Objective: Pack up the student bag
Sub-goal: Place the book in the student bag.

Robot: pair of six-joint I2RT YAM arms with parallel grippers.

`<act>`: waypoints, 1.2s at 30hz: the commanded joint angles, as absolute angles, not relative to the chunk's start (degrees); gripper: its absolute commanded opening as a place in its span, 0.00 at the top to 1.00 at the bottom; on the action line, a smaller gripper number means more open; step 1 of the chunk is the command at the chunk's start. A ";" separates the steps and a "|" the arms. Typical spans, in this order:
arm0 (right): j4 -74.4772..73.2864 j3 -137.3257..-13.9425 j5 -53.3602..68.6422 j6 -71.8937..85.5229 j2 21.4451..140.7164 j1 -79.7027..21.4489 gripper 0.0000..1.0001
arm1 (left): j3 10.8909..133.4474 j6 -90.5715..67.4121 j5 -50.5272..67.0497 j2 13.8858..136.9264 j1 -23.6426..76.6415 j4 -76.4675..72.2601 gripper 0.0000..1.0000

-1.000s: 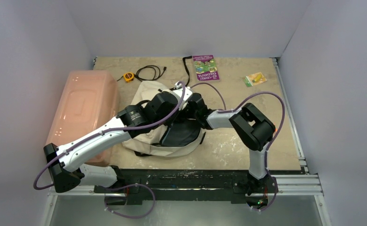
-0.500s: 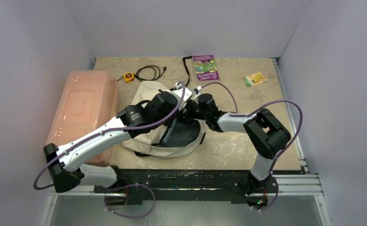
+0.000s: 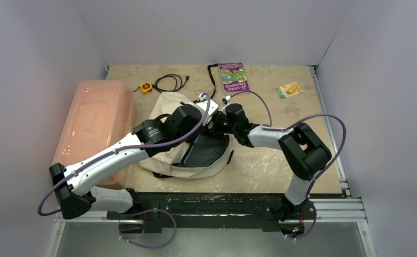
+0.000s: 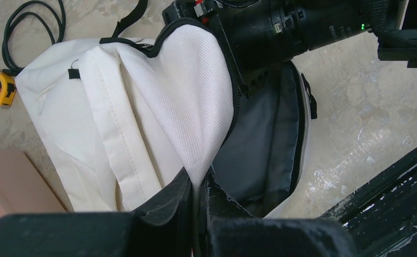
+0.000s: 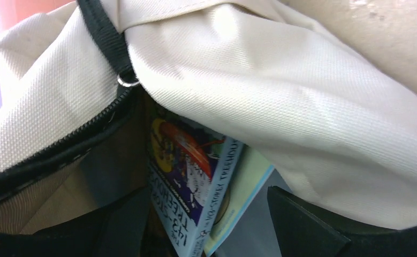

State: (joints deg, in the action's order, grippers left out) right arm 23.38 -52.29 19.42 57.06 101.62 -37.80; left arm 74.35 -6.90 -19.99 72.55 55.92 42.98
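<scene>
Squarely between left fingers (image 4: 168,199), cream flap of the student bag (image 4: 142,107).

One student bag (image 3: 167,103); one bin (image 3: 96,120); two Treehouse books (image 3: 234,76) (image 5: 187,182); one cable (image 3: 168,81)

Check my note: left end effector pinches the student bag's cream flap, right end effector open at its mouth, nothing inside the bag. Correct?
Only the last part is wrong: the right wrist view shows a book inside the student bag. The left end effector does pinch the cream flap, and the right end effector is open at the mouth.
</scene>
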 commanded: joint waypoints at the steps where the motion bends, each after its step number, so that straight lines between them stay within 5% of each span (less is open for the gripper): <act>1: 26.05 -49.79 21.55 55.12 100.12 -37.69 0.17 | 75.48 -7.65 -19.64 69.94 56.35 40.88 1.00; 3: 27.51 -49.77 22.02 55.55 100.97 -38.21 0.23 | 75.14 -7.77 -19.92 69.72 56.38 40.95 1.00; 8: 33.22 -53.87 22.55 58.77 106.80 -41.26 0.58 | 74.72 -8.72 -19.58 69.82 56.34 41.14 1.00; 12: 35.38 -58.15 24.13 61.24 110.50 -42.36 0.70 | 74.30 -9.50 -19.40 70.21 56.34 41.64 1.00; 19: 21.54 -50.05 27.72 52.39 97.17 -34.49 0.56 | 69.32 -12.85 -18.34 69.31 56.41 41.21 1.00; 26: -6.30 -45.41 16.50 35.21 73.89 -31.66 0.39 | 65.42 -16.75 -11.06 73.75 56.35 38.51 1.00; 33: -15.86 -47.18 8.08 31.72 65.12 -19.60 0.34 | 64.90 -19.20 -1.68 78.33 56.34 36.05 1.00; 36: -11.80 -50.94 8.13 31.31 69.07 -13.46 0.31 | 65.17 -19.16 2.79 78.55 56.38 34.95 0.81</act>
